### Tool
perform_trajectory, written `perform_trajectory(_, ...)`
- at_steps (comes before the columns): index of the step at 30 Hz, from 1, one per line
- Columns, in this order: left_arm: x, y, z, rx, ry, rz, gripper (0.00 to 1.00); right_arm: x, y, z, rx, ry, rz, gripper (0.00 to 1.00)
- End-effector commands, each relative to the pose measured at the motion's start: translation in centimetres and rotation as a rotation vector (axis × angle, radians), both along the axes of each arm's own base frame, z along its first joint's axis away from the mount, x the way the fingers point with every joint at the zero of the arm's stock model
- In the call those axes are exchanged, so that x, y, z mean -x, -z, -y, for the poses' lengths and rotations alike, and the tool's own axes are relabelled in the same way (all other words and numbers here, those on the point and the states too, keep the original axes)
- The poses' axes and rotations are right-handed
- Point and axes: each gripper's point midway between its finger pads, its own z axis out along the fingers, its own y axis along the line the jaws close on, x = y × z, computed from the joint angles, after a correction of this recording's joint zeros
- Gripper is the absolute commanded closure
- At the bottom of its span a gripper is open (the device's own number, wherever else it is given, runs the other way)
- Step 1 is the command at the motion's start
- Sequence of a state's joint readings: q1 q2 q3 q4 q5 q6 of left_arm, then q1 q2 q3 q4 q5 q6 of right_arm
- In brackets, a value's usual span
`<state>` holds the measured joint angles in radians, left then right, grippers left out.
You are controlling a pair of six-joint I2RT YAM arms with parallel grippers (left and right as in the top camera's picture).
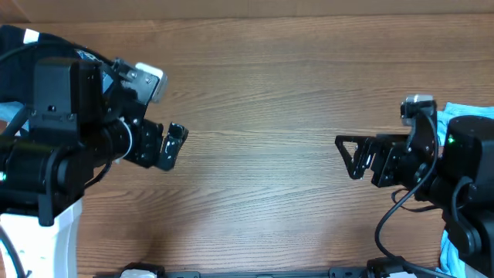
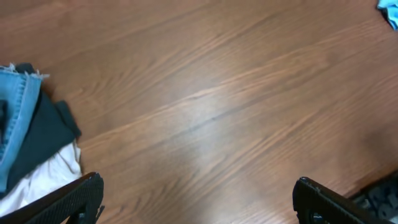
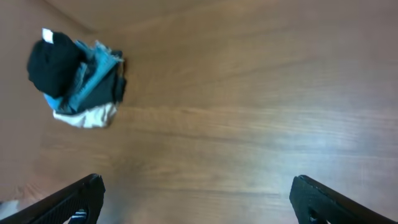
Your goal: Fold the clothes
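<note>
A pile of clothes lies at the table's left end. In the left wrist view it shows blue denim (image 2: 15, 118), a dark garment (image 2: 48, 134) and white cloth (image 2: 43, 179). The right wrist view shows the whole pile (image 3: 78, 81) far off, with a black garment on top. In the overhead view my left arm hides it. A light blue cloth (image 1: 467, 110) lies at the right edge behind my right arm and also shows in the left wrist view (image 2: 389, 12). My left gripper (image 1: 171, 147) (image 2: 199, 202) is open and empty above bare wood. My right gripper (image 1: 351, 158) (image 3: 200, 199) is open and empty too.
The brown wooden table (image 1: 262, 93) stretches between the two grippers. Both arm bases stand at the table's front edge. More light blue cloth (image 1: 448, 249) shows at the lower right edge.
</note>
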<state>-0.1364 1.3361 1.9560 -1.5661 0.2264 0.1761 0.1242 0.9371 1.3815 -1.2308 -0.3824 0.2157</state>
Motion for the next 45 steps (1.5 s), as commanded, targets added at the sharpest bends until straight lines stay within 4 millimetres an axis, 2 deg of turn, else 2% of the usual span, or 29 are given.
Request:
perform_trajectory(1,-0.9,0.5,-0.1,-0.008,-0.024,-0.02,0.0,0.2,0.4,0.1,0.008,-0.001,-0.031,0.0)
perform_trajectory(5,-1.4,1.1,-0.1,-0.011,-0.025,-0.042,0.0,0.5,0.3,-0.3,0.01,-0.021,-0.024,0.0)
perform_trajectory(7,-1.5,1.2,-0.1,-0.011,-0.025,-0.044,0.0,2.0,-0.3,-0.1,0.004,-0.021,0.023,0.0)
perform_trajectory(8,-1.5,1.2,-0.1,-0.011,-0.025,-0.044,0.0,2.7,0.1,1.0,0.053,0.011,0.08,0.0)
perform_trajectory(10,-1.5,1.2,-0.1,-0.011,-0.025,-0.044,0.0,1.6,0.4,3.5,0.104,0.15,0.338,0.0)
perform_trajectory(11,-1.5,1.2,-0.1,-0.011,-0.025,-0.044,0.0,1.4,2.2,4.3,0.109,0.199,0.419,0.0)
perform_trajectory(13,-1.5,1.2,-0.1,-0.011,-0.025,-0.044,0.0,1.5,5.5,4.8,0.107,0.228,0.466,0.0)
perform_trajectory(15,-1.5,1.2,-0.1,-0.011,-0.025,-0.044,0.0,1.7,12.4,5.5,0.12,0.254,0.432,0.0)
perform_trajectory(16,-1.5,1.2,-0.1,-0.011,-0.025,-0.044,0.0,1.6,14.1,5.5,0.121,0.255,0.428,0.0)
perform_trajectory(19,-1.5,1.1,-0.1,-0.011,-0.025,-0.044,0.0,1.4,17.6,5.1,0.11,0.234,0.409,0.0)
perform_trajectory(22,-1.5,1.2,-0.1,-0.011,-0.025,-0.044,0.0,0.8,19.3,2.7,0.02,0.121,0.45,0.0)
perform_trajectory(34,-1.5,1.1,0.0,-0.011,-0.024,-0.044,0.0,0.6,19.0,2.7,0.018,0.121,0.47,0.0)
perform_trajectory(37,-0.6,0.3,-0.3,-0.012,-0.028,-0.007,0.0,0.6,19.0,2.7,0.018,0.121,0.47,0.0)
perform_trajectory(39,1.1,-0.8,-2.8,-0.113,-0.092,0.076,0.0,0.6,19.0,2.7,0.018,0.121,0.47,0.0)
perform_trajectory(41,2.2,-0.4,-3.3,-0.125,-0.095,0.096,0.0,0.6,19.0,2.7,0.018,0.121,0.47,0.0)
perform_trajectory(43,1.0,-0.1,-4.2,-0.121,-0.139,0.233,0.0,0.6,19.0,2.7,0.018,0.121,0.47,0.0)
perform_trajectory(45,-0.5,2.0,-4.2,-0.098,-0.153,0.38,0.0,0.6,19.0,2.7,0.018,0.121,0.47,0.0)
